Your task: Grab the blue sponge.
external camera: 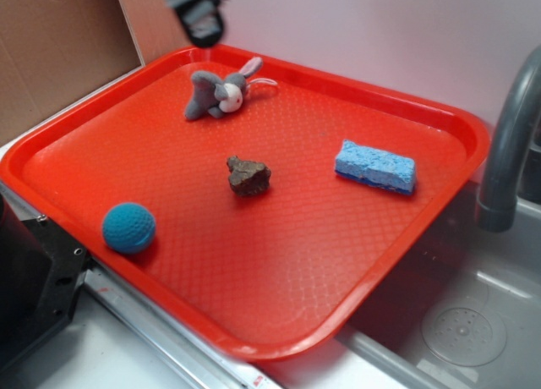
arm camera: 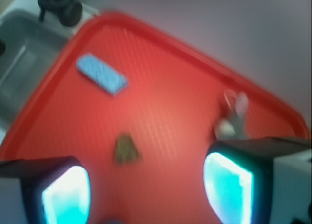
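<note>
So the blue sponge [external camera: 375, 167] is lying flat on the right side of the red tray [external camera: 279, 296], near the tray's right rim, light-blue face up with the darker blue layer showing along its lower edge. Nothing is touching it and there's open tray all round it. The closest thing is a brown lumpy chunk [external camera: 248, 175], maybe a rock or a bit of fake food, hard to say, sitting around the tray's middle and well apart from the sponge. Further off there's a small grey plush bunny [external camera: 221, 92] up by the far rim and a teal dimpled ball [external camera: 128, 227] down at the left edge. The pincer [arm camera: 146, 190] hangs up over the far-left part of the tray, roughly above the plush, nowhere near the sponge. In the wrist view its two pads are spread wide with nothing between them, and the sponge shows up small in the far corner (that view is blurry though). I'd say this is the very start of the reach, grab not yet begun. The next move calls for travelling across the tray to over the sponge, lining the pads across its short side, then coming down. A grey faucet [external camera: 507, 144] and sink [external camera: 473, 321] sit just past the tray's right rim, so watch that side.
</note>
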Controlling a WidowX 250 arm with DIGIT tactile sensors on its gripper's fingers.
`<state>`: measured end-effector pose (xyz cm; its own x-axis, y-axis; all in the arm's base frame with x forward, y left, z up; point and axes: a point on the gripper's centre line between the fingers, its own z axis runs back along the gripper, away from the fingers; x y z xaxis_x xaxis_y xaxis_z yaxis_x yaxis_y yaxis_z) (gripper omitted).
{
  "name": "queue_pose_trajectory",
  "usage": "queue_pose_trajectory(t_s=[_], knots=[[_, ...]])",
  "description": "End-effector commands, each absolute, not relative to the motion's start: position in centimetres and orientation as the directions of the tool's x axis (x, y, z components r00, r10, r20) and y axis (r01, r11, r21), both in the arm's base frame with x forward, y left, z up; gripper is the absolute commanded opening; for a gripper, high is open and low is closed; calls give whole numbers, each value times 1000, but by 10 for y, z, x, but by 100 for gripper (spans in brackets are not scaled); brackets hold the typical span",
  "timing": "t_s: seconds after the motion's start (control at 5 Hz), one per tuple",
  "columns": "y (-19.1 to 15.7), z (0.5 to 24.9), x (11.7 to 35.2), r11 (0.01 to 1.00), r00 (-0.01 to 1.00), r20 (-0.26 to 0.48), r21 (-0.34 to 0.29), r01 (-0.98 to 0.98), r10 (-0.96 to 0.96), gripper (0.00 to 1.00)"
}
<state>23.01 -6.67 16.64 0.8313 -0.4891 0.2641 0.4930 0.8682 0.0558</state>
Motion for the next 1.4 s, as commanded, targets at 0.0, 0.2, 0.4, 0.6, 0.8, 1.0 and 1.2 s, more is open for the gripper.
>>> queue_pose_trajectory(t_s=[0.0, 0.2, 0.4, 0.6, 0.8, 1.0, 1.2], knots=[[-124, 130, 270, 649, 595, 343, 63, 758, -727, 100], [-136, 109, 280, 547, 496, 345, 65, 835, -797, 100], [-146, 92, 286, 479, 430, 334, 78, 874, -839, 100], [-153, 74, 288, 445, 405, 306, 70, 893, -861, 100], [-159, 59, 289, 399, 366, 292, 59, 915, -884, 100], [-160, 44, 291, 412, 386, 264, 47, 910, -884, 100], [-158, 41, 291, 422, 396, 265, 44, 906, -879, 0]])
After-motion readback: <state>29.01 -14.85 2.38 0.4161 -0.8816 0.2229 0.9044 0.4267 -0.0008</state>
